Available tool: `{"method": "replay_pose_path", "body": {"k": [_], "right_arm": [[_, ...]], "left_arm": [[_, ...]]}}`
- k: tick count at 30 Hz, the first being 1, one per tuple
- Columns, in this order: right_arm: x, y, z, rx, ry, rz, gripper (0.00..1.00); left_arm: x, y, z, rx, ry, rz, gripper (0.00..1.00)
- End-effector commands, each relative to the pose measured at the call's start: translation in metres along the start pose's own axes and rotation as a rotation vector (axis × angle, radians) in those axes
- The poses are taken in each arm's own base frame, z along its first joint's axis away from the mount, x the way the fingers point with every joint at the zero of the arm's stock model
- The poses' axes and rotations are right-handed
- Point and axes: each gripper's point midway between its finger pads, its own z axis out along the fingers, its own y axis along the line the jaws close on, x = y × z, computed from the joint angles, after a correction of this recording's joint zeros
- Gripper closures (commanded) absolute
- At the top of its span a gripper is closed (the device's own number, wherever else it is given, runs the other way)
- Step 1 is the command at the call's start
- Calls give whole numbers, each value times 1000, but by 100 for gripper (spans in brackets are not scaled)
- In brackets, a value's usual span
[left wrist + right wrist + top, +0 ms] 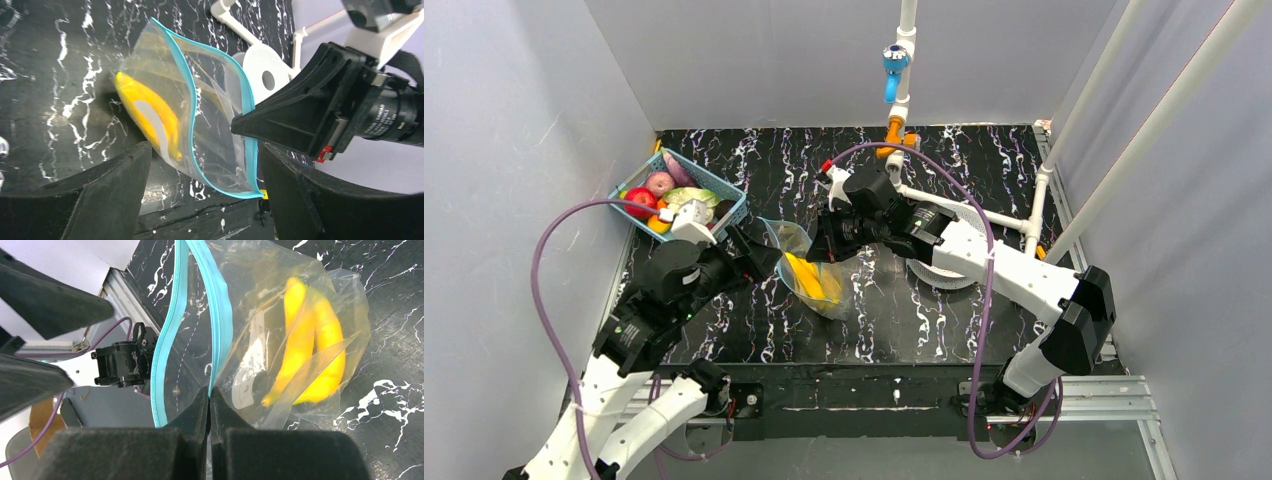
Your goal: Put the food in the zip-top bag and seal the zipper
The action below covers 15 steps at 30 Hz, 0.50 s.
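Note:
The clear zip-top bag (826,292) stands mid-table with its mouth open and two yellow bananas (807,278) inside. My right gripper (827,243) is shut on one side of the bag's rim, pinching the teal zipper (222,315) at its fingertips (210,391). The bananas show through the plastic beside a white label. My left gripper (205,192) is open, its fingers (100,195) on either side of the bag's (210,115) lower corner without touching it. The other zipper strip (190,100) bows away from the held one.
A blue lattice basket (727,204) at the back left holds a red apple (640,200) and other toy fruits. A white disc (954,272) lies under the right arm. A white pipe frame (969,207) runs along the right side.

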Motion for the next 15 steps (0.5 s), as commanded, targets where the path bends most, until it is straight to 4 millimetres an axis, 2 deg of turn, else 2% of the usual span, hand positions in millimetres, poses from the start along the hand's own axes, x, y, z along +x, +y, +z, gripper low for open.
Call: {"method": "replay_pose_path", "body": {"k": [1,5,8,12,15], "right_arm": [[-7,10,-6,-43,-40,-31,99],[-4,9,-6,-46,-34,-36,99],[-5,8,-8,-41,-42,-54,99],[-8,8,-13,-35,-59,-72,99],[-7,8,-14,-36,-60,-76,99]], "left_arm": [[-20,19,-34,-100,-76,89,21],[-35,49,-59,-250,-137,155,18],[-49,69,-74,-364,-200,212,12],[-74,79,-74,-479,-262,321,3],[-85,90,-61,-615,-261,367,2]]}}
